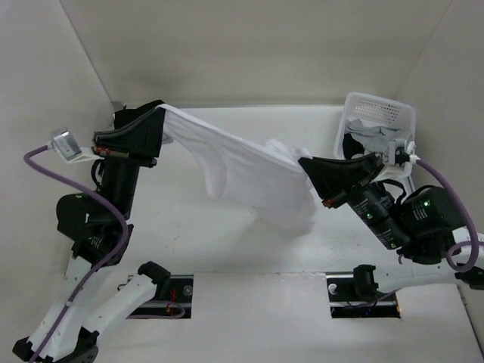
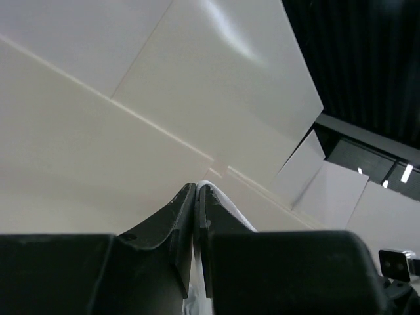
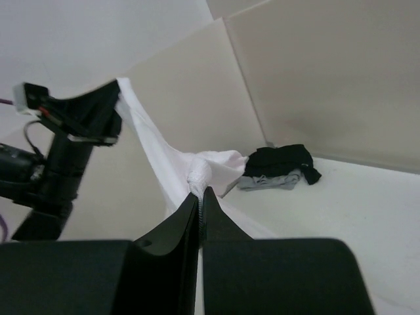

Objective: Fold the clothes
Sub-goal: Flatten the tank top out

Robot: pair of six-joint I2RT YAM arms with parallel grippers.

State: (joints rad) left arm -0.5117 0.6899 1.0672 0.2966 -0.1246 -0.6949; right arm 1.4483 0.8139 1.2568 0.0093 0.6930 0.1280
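A thin white tank top [image 1: 242,162] hangs stretched in the air between both grippers, sagging toward the table in the middle. My left gripper [image 1: 161,107] is shut on its far left corner; in the left wrist view a white fabric edge [image 2: 226,205] pokes out past the gripper [image 2: 197,188]. My right gripper [image 1: 303,161] is shut on a bunched part of the top [image 3: 199,172] right at the gripper [image 3: 200,191]. More clothes, a black and grey pile [image 3: 282,167], lie on the table by the wall.
A white lattice basket [image 1: 378,102] stands at the back right with crumpled fabric [image 1: 370,138] inside, just behind the right arm. White walls close in the table on three sides. The left arm [image 3: 65,151] shows in the right wrist view.
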